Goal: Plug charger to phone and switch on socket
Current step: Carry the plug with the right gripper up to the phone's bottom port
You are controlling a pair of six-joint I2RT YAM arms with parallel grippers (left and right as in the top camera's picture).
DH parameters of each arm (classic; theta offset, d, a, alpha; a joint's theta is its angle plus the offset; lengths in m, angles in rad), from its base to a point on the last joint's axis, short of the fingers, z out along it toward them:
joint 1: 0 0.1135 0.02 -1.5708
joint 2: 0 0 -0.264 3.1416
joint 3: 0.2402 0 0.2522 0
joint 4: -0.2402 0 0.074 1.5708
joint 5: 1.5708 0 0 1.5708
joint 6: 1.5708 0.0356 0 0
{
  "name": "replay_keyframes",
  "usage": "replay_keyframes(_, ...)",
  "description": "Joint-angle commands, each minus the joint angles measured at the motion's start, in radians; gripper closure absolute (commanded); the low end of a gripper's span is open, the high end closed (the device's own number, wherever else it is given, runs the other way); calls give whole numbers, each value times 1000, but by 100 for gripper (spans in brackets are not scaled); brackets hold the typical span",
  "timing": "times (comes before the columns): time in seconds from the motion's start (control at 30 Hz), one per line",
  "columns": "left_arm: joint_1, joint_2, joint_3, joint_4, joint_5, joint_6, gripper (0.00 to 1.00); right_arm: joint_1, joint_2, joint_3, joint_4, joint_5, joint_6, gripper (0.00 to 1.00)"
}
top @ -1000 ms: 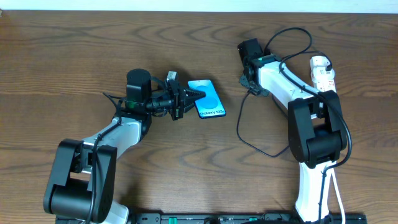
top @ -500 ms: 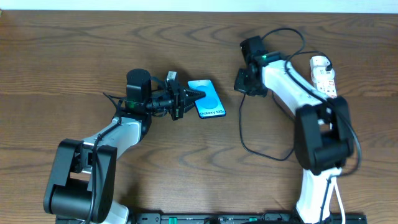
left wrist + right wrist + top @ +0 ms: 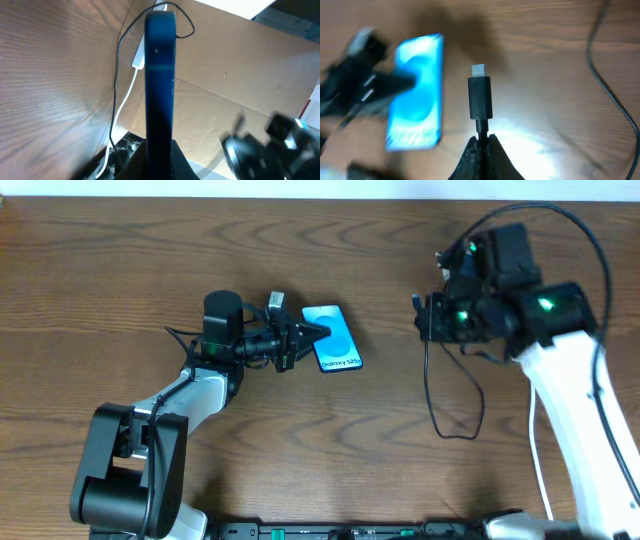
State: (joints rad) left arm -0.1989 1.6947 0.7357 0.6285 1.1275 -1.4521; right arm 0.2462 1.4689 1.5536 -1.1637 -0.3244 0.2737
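Left gripper [image 3: 308, 334]: clamped on phone [image 3: 336, 343] edge.
Right gripper [image 3: 482, 142]: pinched on charger [image 3: 480, 97] cable.
Approach: tip to be squared to phone's port, toward 9 o'clock.

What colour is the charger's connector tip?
The connector is black with a silver end; clearest in right wrist view.

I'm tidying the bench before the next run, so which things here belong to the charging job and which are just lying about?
In the job:
- phone, gripped by the left gripper
- charger cable, its connector sticking out of the right gripper
- white power strip

Just there:
- wooden table
- cardboard panel
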Motion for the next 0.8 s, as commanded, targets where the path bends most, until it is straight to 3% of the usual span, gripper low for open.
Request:
replay_keyframes(0.0, 3, -9, 26, 14, -46, 47, 93, 17, -85, -34, -33, -113, -96, 99)
replay_keyframes(0.3, 3, -9, 26, 257, -89, 33, 92, 126, -317, -272, 56, -211, -41, 99)
replay_keyframes(0.57, 3, -9, 26, 268, -89, 26, 93, 280, -391, -580, 398, -117, 113, 99)
replay_keyframes(0.77, 3, -9, 26, 268, -87, 26, 93, 337, -356, -634, 505, -92, 159, 99)
